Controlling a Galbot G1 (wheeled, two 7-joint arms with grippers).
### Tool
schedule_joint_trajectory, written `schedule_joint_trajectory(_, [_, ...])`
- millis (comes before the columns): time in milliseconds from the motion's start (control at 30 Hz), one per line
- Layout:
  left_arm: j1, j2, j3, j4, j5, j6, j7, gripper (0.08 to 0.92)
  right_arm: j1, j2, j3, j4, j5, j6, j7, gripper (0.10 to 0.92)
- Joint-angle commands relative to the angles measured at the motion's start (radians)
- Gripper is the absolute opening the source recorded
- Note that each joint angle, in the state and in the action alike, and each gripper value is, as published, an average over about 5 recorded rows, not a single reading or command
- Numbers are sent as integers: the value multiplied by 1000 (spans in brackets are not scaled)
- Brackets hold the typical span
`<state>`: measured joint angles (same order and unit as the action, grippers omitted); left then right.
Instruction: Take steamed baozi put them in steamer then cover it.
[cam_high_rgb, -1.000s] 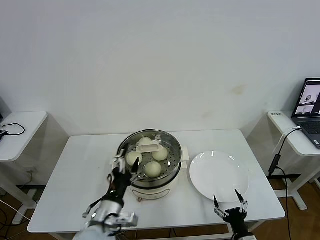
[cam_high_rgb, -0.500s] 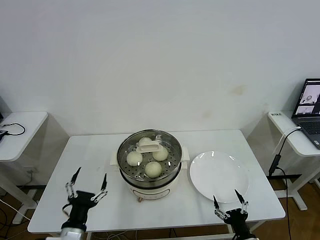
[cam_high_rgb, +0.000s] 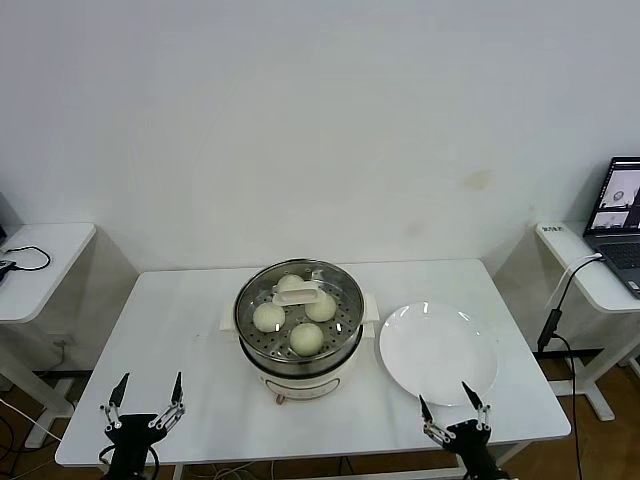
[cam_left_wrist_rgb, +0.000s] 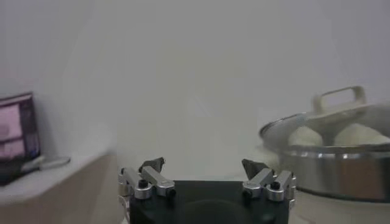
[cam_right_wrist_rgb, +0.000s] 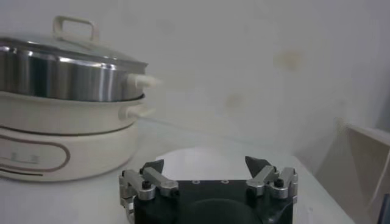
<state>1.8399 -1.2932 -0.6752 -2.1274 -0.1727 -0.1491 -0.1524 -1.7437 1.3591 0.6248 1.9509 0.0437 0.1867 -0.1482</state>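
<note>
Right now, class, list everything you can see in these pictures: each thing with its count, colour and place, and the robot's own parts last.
steamed baozi: four, cream-white, inside the steamer under the cover
steamer: one, shiny steel on a cream-white base, middle of the table
cover: one, clear glass with a cream-white handle, sitting on the steamer
plate: one, white, empty, on the table to the steamer's right
table: one, white, in front of the robot
side tables: two, white, one on each side of the main table
laptop: one, dark, screen lit, on the right side table
left gripper: one, black and silver, open, at the table's near left edge
right gripper: one, black and silver, open, at the near edge below the plate
</note>
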Motion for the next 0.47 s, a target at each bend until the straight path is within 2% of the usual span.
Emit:
schedule_joint_trajectory(33, [31,-9,-32,33,-95,-44,23,823,-19,-18,-31,39,33,-21,6,823])
schedule_joint_trajectory(467, [19,-11,-28,50,-73,-48,36,823,-25,-21,-41,53,25,-49,13,822])
